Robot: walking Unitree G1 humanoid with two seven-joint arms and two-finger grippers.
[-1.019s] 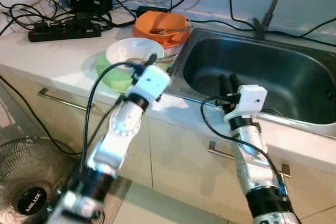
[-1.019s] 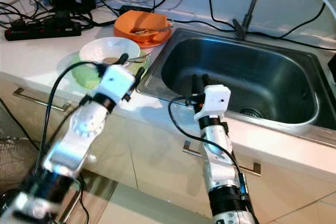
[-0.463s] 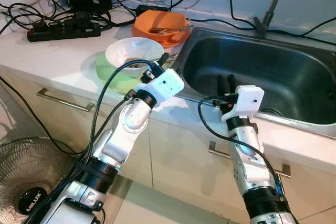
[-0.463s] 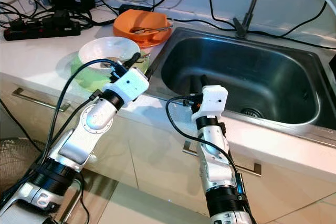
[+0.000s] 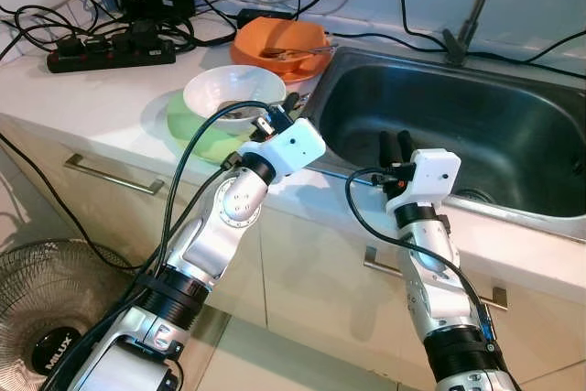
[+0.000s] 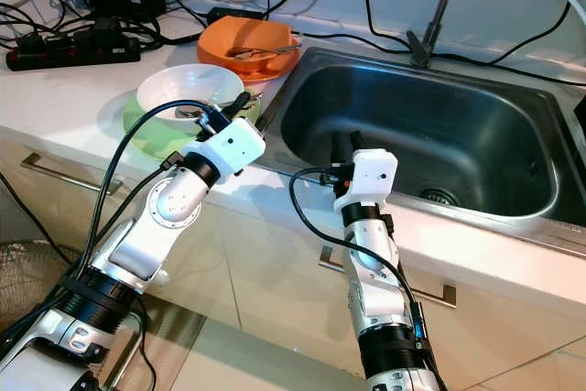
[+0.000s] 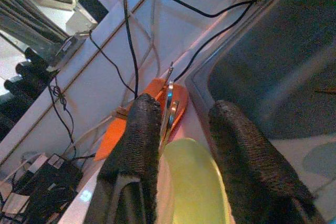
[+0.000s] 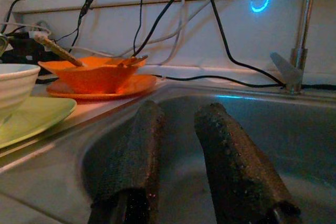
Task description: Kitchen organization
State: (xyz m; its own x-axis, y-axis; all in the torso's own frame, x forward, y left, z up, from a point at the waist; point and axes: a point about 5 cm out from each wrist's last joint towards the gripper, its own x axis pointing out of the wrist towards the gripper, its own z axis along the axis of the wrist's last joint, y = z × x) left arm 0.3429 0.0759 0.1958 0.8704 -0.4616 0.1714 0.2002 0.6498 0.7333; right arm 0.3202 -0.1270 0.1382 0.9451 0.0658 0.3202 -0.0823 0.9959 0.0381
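A white bowl (image 5: 231,89) sits on a light green plate (image 5: 194,127) on the counter left of the sink (image 5: 458,125). Behind them an orange bowl (image 5: 279,43) with utensils rests on an orange plate. My left gripper (image 5: 280,107) is open over the green plate's right edge, beside the white bowl, with nothing between its fingers. The left wrist view looks past the green plate (image 7: 194,182) to the orange bowl (image 7: 157,95). My right gripper (image 5: 396,146) is open over the sink's front rim, holding nothing. Its wrist view shows the orange bowl (image 8: 94,74) and the basin.
A faucet (image 5: 476,6) stands behind the sink. A black power strip (image 5: 110,52), adapters and many cables crowd the counter's back left. Cabinet fronts with a bar handle (image 5: 114,176) are below. A floor fan (image 5: 50,345) stands at lower left.
My left arm has swung right and forward, bringing its gripper from the white bowl's front to the plate's sink-side edge. The right arm has hardly moved.
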